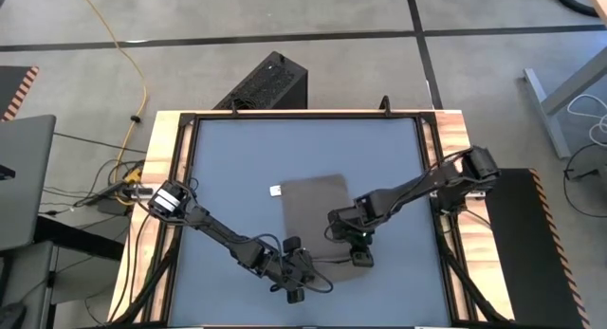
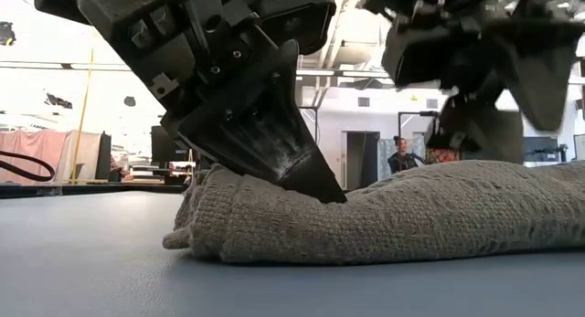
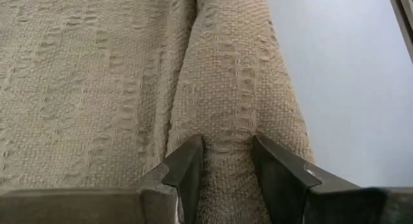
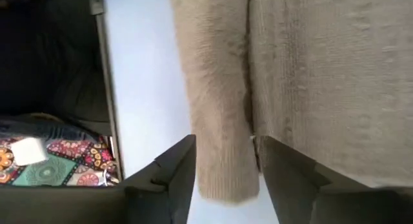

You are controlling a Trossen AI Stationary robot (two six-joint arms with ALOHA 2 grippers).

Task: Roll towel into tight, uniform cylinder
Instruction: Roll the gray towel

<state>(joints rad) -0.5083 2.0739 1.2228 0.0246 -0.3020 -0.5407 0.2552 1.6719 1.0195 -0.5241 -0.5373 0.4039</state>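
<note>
The towel (image 1: 318,215) lies just right of the table's (image 1: 228,158) centre, its 6 o'clock edge rolled up. The left end effector (image 3: 226,169) pinches that roll's left end. The right end effector (image 4: 224,169) stands parted astride the roll's right end, not gripping.

On the table (image 1: 218,158) lies one towel (image 1: 318,201), bearing one white tag (image 1: 276,191) at its far-left corner. Two arms reach over it, each ending in one gripper: the left gripper (image 1: 292,269) and the right gripper (image 1: 361,246) (two in all, both at the towel's near edge).
</note>
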